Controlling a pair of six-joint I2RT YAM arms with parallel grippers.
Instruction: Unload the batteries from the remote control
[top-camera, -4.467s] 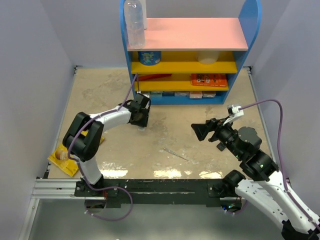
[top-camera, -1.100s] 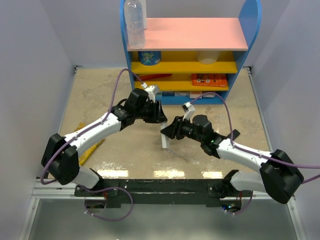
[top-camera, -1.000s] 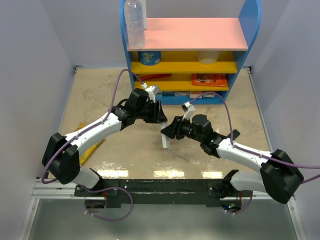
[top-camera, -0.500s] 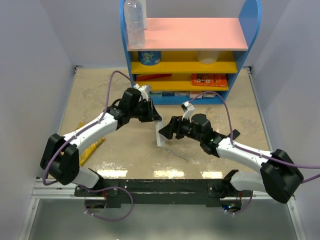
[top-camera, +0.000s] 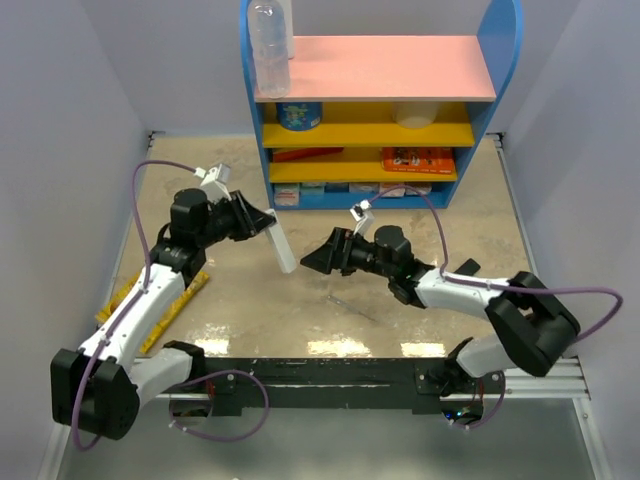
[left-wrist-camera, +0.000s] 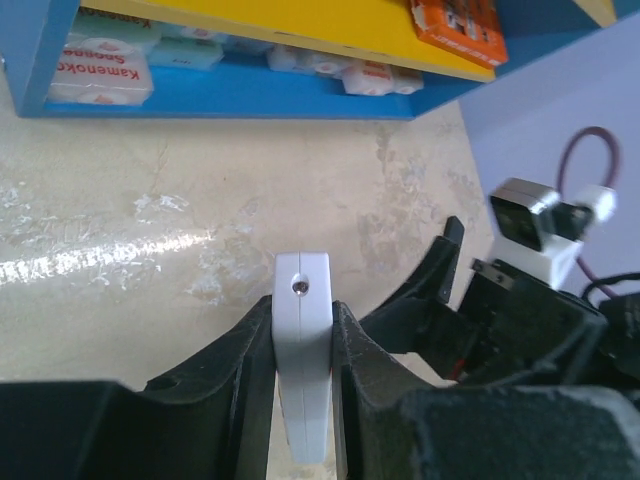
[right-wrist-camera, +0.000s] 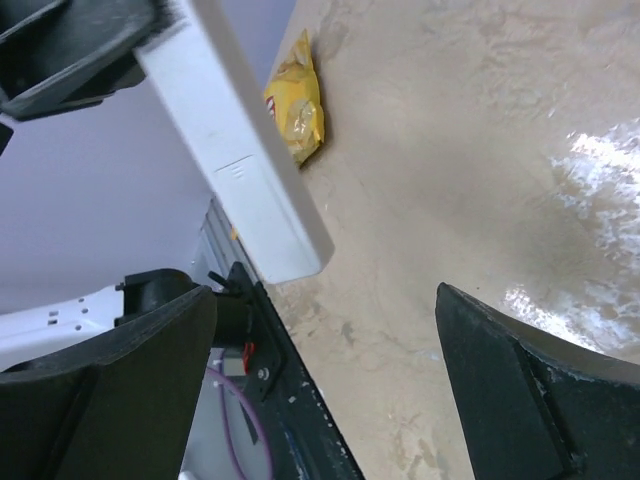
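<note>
the remote control (top-camera: 282, 247), a slim white bar, is sitting pinched between the fingers (left-wrist-camera: 248, 352) of the left gripper (top-camera: 268, 228), which is closing tightly on its two long edges. the remote is sticking out past the fingertips and slanting downward, its free end hanging clear of the table (top-camera: 420, 215). in the right wrist view its back is facing the camera with the battery cover (right-wrist-camera: 243, 175) in place, so the batteries themselves are hidden.

the left arm is rising from its base, bending at the elbow and reaching sideways toward the right arm, its wrist turned so the gripper is pointing that way. the right gripper (top-camera: 308, 262) is facing it from the other side, jaws spread wide and holding nothing, with the remote's free end just in front of the opening and not touching either finger (right-wrist-camera: 120, 360). the right arm is lying low, its forearm stretching across toward the left arm.

beneath the right gripper a thin grey stick (top-camera: 350, 306) is lying on the table. a yellow packet (right-wrist-camera: 296, 106) is lying beyond the remote, under the left forearm. a blue shelf (top-camera: 500, 120) is standing well beyond both grippers.
</note>
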